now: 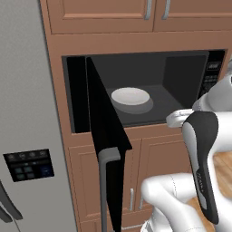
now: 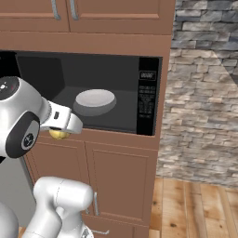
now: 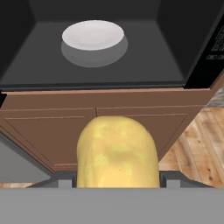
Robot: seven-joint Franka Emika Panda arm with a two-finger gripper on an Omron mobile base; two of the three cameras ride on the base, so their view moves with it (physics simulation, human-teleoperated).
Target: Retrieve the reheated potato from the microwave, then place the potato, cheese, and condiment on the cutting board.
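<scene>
My hand (image 3: 118, 186) holds the potato (image 3: 117, 153) by its middle, in front of the microwave (image 3: 192, 65); it looks smooth, firm and light, so it might slip.

The microwave (image 1: 181, 77) stands open, its floor dark. A white plate (image 1: 130, 96) lies on that floor, near the middle, slightly toward the back.

A white plate (image 1: 130, 96) lies flat ahead of me. Above it I see wooden upper cabinets (image 1: 104, 13) with grey handles, and below it lower cabinet doors (image 2: 123, 179). A grey fridge (image 1: 25, 113) stands to my left, a stone wall (image 2: 204, 93) to my right over wood floor (image 2: 195, 209).
</scene>
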